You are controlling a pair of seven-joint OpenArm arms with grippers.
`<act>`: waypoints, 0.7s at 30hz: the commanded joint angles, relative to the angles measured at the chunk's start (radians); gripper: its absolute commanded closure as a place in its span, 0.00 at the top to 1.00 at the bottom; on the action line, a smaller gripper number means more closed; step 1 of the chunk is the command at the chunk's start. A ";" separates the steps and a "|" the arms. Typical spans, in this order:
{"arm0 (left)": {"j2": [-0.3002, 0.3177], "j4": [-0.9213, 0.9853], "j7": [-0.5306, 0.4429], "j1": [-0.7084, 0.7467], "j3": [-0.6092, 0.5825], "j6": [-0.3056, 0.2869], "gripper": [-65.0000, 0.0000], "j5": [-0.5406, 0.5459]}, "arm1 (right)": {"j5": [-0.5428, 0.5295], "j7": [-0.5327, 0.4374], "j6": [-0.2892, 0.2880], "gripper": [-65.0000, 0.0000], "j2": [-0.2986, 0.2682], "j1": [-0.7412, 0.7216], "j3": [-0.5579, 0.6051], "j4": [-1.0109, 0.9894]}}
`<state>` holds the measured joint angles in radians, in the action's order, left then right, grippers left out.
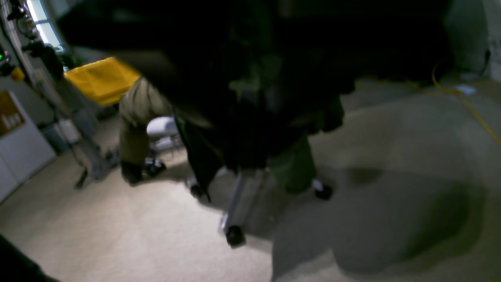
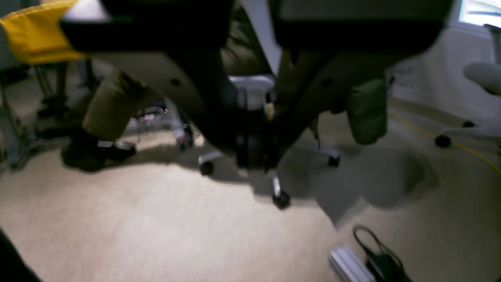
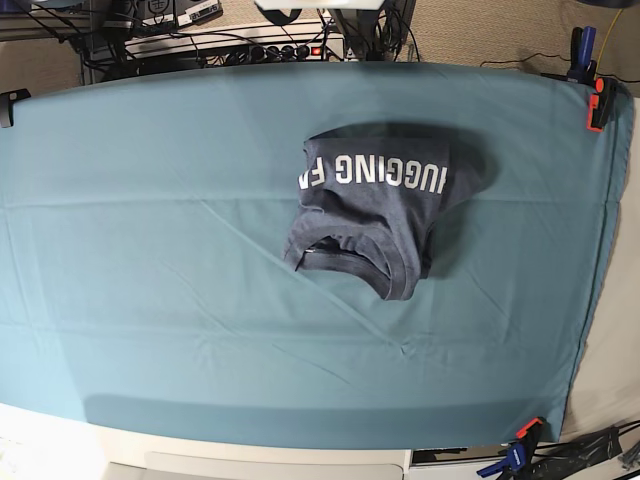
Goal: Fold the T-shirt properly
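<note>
We saw the T-shirt (image 3: 380, 205) lying folded into a compact bundle on the far, right-of-centre part of the table, slate-blue, its white lettering upside down along the far edge, ribbed neck facing near.

2 end effectors shut, off-table

Teal-clothed surface (image 3: 150, 300) with one garment

The T-shirt (image 3: 375, 205) lies bunched, seemingly part-folded, nearer the far edge, right of centre; clamps (image 3: 597, 100) grip the right corners.
</note>
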<state>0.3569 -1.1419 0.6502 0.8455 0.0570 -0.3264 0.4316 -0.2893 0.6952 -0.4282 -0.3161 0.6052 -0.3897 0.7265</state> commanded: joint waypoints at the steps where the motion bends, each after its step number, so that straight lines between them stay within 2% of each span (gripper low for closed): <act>1: -0.005 0.047 -0.016 -0.014 -0.032 -0.007 0.00 -0.013 | 0.023 -0.043 -0.002 0.00 -0.023 -0.003 0.016 -0.022; 5: -0.042 0.255 -0.120 -0.167 -0.167 0.012 0.00 -0.094 | 0.146 -0.240 0.011 0.00 -0.023 -0.082 0.134 -0.121; 7: -0.060 0.340 -0.167 -0.249 -0.234 0.073 0.00 -0.121 | 0.206 -0.369 0.079 0.00 -0.011 -0.127 0.208 -0.182; 10: -0.095 0.445 -0.191 -0.382 -0.314 0.144 0.00 -0.144 | 0.295 -0.536 0.222 0.00 0.030 -0.210 0.308 -0.305; 11: -0.110 0.472 -0.206 -0.423 -0.333 0.157 0.00 -0.145 | 0.297 -0.567 0.235 0.00 0.047 -0.241 0.333 -0.348; 14: -0.166 0.550 -0.245 -0.534 -0.357 0.208 0.00 -0.145 | 0.296 -0.603 0.235 0.00 0.104 -0.337 0.375 -0.454; 17: -0.228 0.626 -0.278 -0.626 -0.355 0.254 0.00 -0.145 | 0.218 -0.562 0.241 0.00 0.156 -0.415 0.382 -0.489; 21: -0.303 0.682 -0.290 -0.711 -0.355 0.314 0.00 -0.156 | 0.116 -0.561 0.306 0.00 0.192 -0.479 0.382 -0.476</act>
<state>0.0673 -0.4526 0.3641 0.1360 -0.2977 -0.0055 0.2729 -0.1745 0.1299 -0.1234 -0.1162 0.1173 -0.0063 0.2501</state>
